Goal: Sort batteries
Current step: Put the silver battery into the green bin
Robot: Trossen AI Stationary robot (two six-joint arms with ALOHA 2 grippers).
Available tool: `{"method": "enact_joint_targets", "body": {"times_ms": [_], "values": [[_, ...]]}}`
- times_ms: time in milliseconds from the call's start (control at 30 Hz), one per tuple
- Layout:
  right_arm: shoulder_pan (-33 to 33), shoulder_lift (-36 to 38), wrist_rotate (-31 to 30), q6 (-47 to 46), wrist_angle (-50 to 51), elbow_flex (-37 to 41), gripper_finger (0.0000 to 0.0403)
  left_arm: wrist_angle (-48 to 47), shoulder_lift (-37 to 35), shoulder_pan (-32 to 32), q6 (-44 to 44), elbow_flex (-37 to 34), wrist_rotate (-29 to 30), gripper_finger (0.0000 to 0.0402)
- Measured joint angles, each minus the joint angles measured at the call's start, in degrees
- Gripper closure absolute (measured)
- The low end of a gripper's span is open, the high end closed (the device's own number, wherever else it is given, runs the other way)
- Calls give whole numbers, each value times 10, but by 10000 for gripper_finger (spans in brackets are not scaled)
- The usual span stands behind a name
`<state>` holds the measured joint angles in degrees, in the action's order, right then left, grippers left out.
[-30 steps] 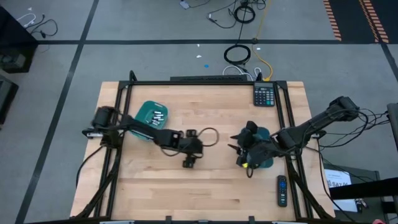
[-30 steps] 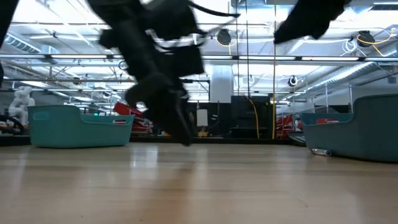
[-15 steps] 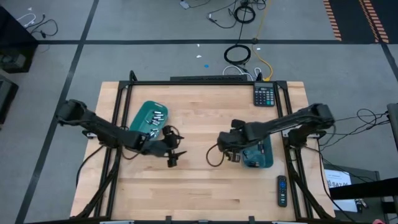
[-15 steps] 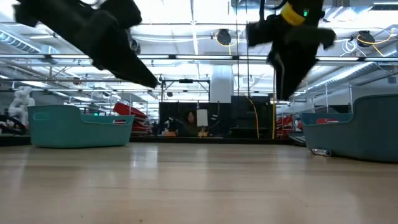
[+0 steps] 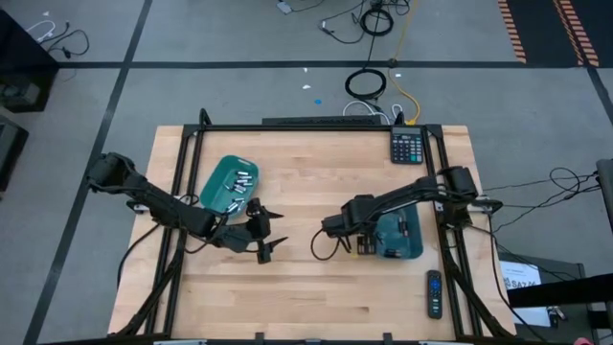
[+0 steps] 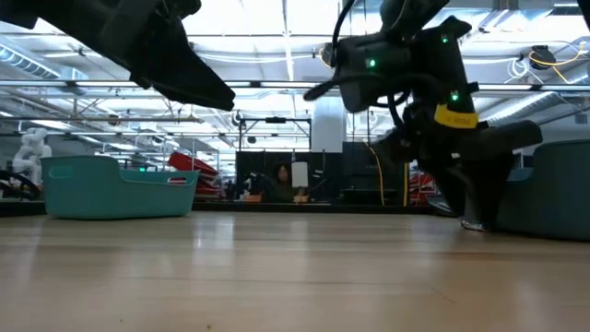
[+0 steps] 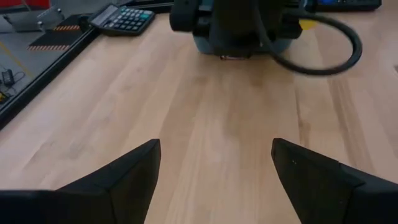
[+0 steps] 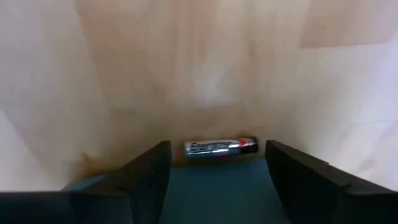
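Note:
A silvery battery (image 8: pixel 219 147) lies on the wood against the outer wall of the right teal tray (image 5: pixel 400 241); the low view shows the battery (image 6: pixel 473 224) at the tray's foot. My right gripper (image 8: pixel 217 154) is open, low beside that tray (image 8: pixel 217 196), one finger on either side of the battery and apart from it. In the high view the right gripper (image 5: pixel 363 243) is at the tray's left edge. The left teal tray (image 5: pixel 222 188) holds several silvery batteries (image 5: pixel 239 180). My left gripper (image 5: pixel 271 233) is open and raised over bare wood right of it.
A black calculator (image 5: pixel 407 146) sits at the far right corner and a black remote (image 5: pixel 434 293) near the right edge. A black frame (image 5: pixel 316 127) runs along the table's sides. Bare wood lies between the two grippers and along the near edge.
My left gripper has drawn back from the table's middle toward the left tray and risen. My right gripper swung from above the right tray toward the table's middle, then came down beside the tray's left wall, over the lying battery.

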<state>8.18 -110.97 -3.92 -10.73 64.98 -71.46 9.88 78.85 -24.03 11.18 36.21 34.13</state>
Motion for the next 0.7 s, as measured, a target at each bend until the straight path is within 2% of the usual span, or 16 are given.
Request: {"method": "enact_joint_targets", "body": {"times_ms": [200,367,467,633,700], "values": [[-12,-23,33,20,10,0,163,-2,0,-1,1,0,0,84],[-15,-29,30,29,1,-1,199,-4,0,-1,0,0,0,84],[-15,-30,31,42,-8,0,241,-12,0,-1,0,0,0,84],[-9,-30,28,63,-27,0,357,-29,0,-1,1,0,0,84],[-8,-29,27,73,-33,0,387,-31,0,0,1,0,1,84]]}}
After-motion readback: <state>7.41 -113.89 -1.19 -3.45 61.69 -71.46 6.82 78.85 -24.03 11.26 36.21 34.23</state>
